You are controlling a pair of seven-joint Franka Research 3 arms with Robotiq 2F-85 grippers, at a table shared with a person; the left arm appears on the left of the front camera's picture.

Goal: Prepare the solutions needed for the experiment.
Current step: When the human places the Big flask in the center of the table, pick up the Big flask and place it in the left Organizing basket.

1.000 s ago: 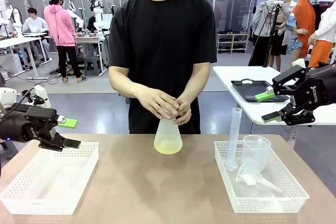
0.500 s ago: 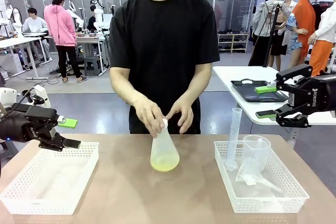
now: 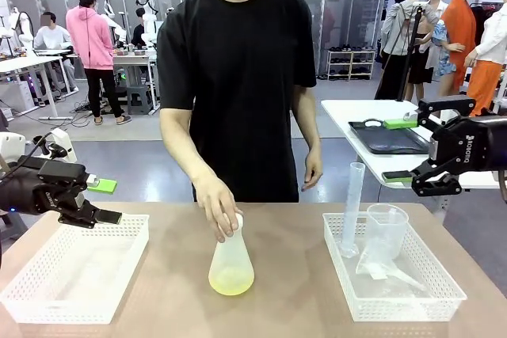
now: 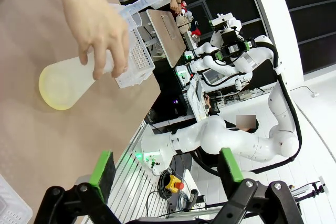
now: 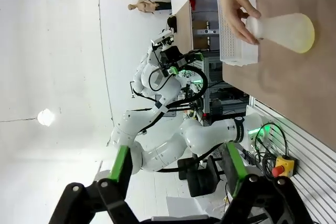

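The solutions (image 3: 231, 281) sit in the flask (image 3: 230, 252) in the middle of the table (image 3: 293, 306), with the person's hand (image 3: 218, 213) holding its neck; a slip may spill them. The left gripper (image 3: 108, 201) and right gripper (image 3: 394, 150) are both released and empty.

White "ROBOTIQ" brand lettering on the black body of the right pincer (image 3: 398, 150), front view.

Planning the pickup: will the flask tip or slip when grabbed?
Probably stable: the flask has a wide base. Likely light, holding only shallow solution. Its smooth tapered wall may slip in a grip.
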